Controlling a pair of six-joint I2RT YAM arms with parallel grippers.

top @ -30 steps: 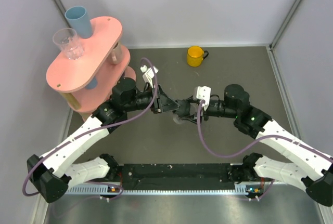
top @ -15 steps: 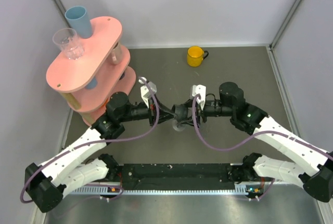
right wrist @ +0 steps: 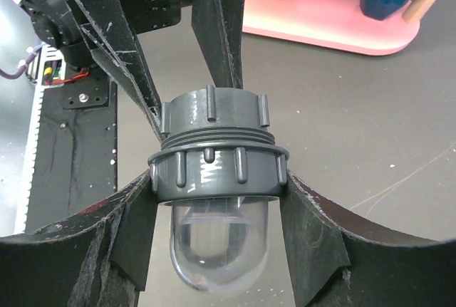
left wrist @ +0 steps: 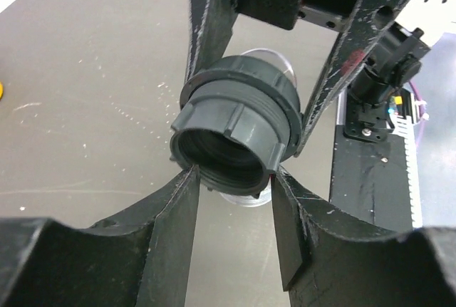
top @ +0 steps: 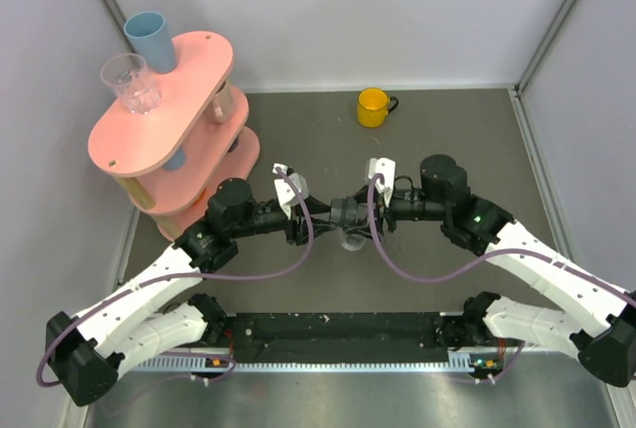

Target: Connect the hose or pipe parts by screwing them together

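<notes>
The hose or pipe parts [top: 345, 217] are a grey ribbed collar [right wrist: 217, 168] with a clear dome [right wrist: 221, 243] and a grey nut [left wrist: 235, 132] on its threaded end. They hang above the table's middle between both arms. My right gripper [right wrist: 217, 179] is shut on the collar, one finger on each side. My left gripper [left wrist: 234, 175] faces the nut's open mouth. Its fingertips [left wrist: 187, 179] stand spread at the nut's rim, on either side of it and not clamping it. In the top view the left gripper [top: 323, 217] meets the right gripper [top: 352, 212] head on.
A yellow mug [top: 373, 106] stands at the back of the table. A pink three-tier rack [top: 164, 100] at the left carries a blue cup [top: 149, 39] and a clear glass [top: 130, 82]. A black strip [top: 338, 329] runs along the near edge between the arm bases.
My left wrist has rolled and its jaws, shut on the nut half a second ago, have spread off it. The right gripper keeps its hold and has barely moved.
</notes>
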